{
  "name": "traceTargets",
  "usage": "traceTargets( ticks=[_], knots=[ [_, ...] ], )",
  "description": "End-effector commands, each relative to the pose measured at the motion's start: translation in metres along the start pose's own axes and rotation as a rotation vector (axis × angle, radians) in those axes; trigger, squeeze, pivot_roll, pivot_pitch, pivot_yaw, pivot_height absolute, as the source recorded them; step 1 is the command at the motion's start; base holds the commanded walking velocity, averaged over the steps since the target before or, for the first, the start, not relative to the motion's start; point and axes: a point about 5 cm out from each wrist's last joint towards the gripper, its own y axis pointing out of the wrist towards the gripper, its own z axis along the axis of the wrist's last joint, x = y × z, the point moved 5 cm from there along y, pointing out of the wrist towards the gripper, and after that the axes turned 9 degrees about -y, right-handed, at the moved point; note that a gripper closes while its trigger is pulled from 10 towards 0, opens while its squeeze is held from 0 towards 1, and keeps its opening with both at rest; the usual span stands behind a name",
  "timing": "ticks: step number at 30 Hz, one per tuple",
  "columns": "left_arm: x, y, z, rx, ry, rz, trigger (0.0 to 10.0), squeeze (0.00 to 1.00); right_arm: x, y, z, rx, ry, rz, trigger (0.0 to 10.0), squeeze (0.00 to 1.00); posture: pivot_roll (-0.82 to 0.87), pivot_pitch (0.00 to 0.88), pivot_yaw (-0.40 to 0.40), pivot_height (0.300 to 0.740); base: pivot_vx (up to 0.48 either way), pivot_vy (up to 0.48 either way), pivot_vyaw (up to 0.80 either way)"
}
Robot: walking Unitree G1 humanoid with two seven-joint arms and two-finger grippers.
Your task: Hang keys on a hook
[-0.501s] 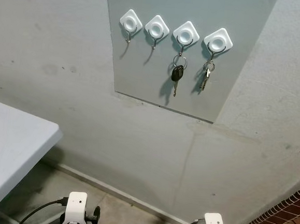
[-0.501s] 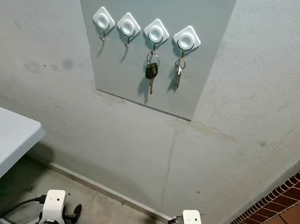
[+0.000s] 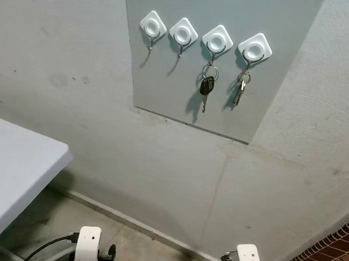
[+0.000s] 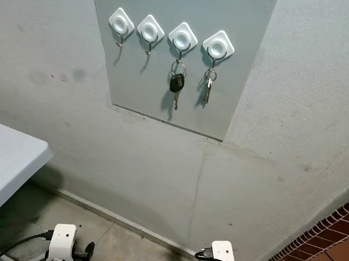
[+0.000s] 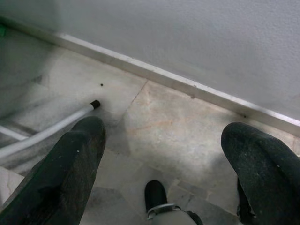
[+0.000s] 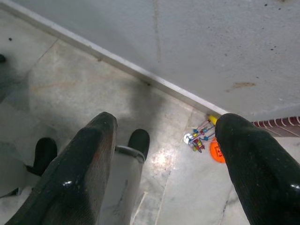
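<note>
A grey panel point(image 3: 165, 93) on the wall carries a row of white diamond-shaped hooks. The two left hooks point(image 3: 152, 27) point(image 3: 183, 32) are bare. A black-headed car key point(image 3: 206, 85) hangs from the third hook point(image 3: 216, 41), and a small bunch of silver keys point(image 3: 240, 87) hangs from the fourth hook point(image 3: 254, 48). Both arms hang low at the picture's bottom edge. My left gripper point(image 5: 164, 154) is open above the floor with nothing between its fingers. My right gripper point(image 6: 164, 150) is open too, also holding nothing.
A white table point(image 3: 8, 172) juts in at the left; one of its legs point(image 5: 51, 129) ends on the tiled floor. A skirting strip point(image 5: 178, 82) runs along the wall's foot. Small colourful objects point(image 6: 201, 138) lie near the wall, and brick edging point(image 3: 328, 251) runs at the right.
The view has shifted very slightly; both wrists sit about where they were in the picture. The keys hang as before.
</note>
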Motion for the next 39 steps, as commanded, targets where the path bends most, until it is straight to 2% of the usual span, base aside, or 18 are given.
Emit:
traceTargets(
  ticks=[1, 5, 16, 27, 39],
  knots=[
    [-0.005, -0.001, -0.005, -0.016, 0.004, 0.020, 10.0, 0.00, -0.002, -0.001, -0.006, -0.017, -0.011, 0.003, 10.0, 0.00, -0.10, 0.000, 0.010, 0.740, 0.000, 0.000, 0.80],
    [-0.005, -0.003, -0.010, -0.026, 0.012, 0.023, 10.0, 0.00, -0.004, -0.003, -0.016, -0.046, -0.014, 0.009, 10.0, 0.00, -0.08, 0.000, 0.007, 0.740, 0.000, 0.000, 0.80],
    [-0.011, -0.004, -0.010, -0.034, 0.024, 0.036, 10.0, 0.00, -0.009, 0.000, -0.005, -0.017, -0.016, 0.016, 10.0, 0.00, -0.10, 0.000, 0.011, 0.740, 0.000, 0.000, 0.80],
    [-0.009, -0.001, -0.003, -0.016, 0.015, 0.030, 10.0, 0.00, -0.008, 0.000, -0.004, -0.018, -0.024, 0.016, 10.0, 0.00, -0.09, 0.000, 0.007, 0.740, 0.000, 0.000, 0.80],
    [-0.009, -0.004, -0.011, -0.037, 0.027, 0.029, 10.0, 0.00, -0.010, -0.001, -0.008, -0.028, -0.027, 0.024, 10.0, 0.00, -0.08, 0.000, 0.003, 0.740, 0.000, 0.000, 0.80]
  ],
)
